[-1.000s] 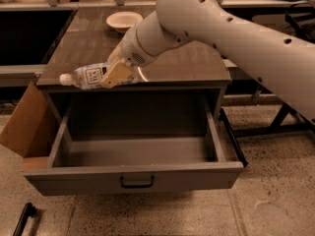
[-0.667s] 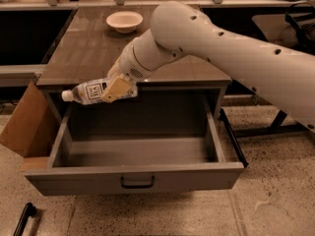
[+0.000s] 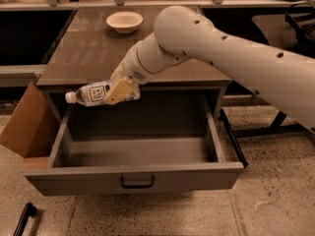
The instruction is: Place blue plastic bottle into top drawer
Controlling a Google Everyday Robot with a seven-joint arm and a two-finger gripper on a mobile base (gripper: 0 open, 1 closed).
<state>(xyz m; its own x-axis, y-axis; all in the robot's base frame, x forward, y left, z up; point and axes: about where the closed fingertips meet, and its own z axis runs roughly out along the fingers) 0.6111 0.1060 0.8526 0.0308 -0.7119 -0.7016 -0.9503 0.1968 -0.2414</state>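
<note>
Your pincer [image 3: 119, 91] holds the bottle [image 3: 90, 94] over the open drawer [image 3: 133, 177].

Your pincer is pinching the bottle near its bottom end. The bottle lies on its side in the air, and its white cap points left. It hangs just in front of the bench [image 3: 88, 53] edge, above the back left part of the drawer, and does not touch it. The drawer is pulled out, and its dark handle [image 3: 137, 182] is in the middle of the front. A white bowl [image 3: 124, 21] sits far back on the bench. A brown box [image 3: 24, 124] stands just beside the drawer's left side. Your big white arm [image 3: 231, 58] comes in from the right.
</note>
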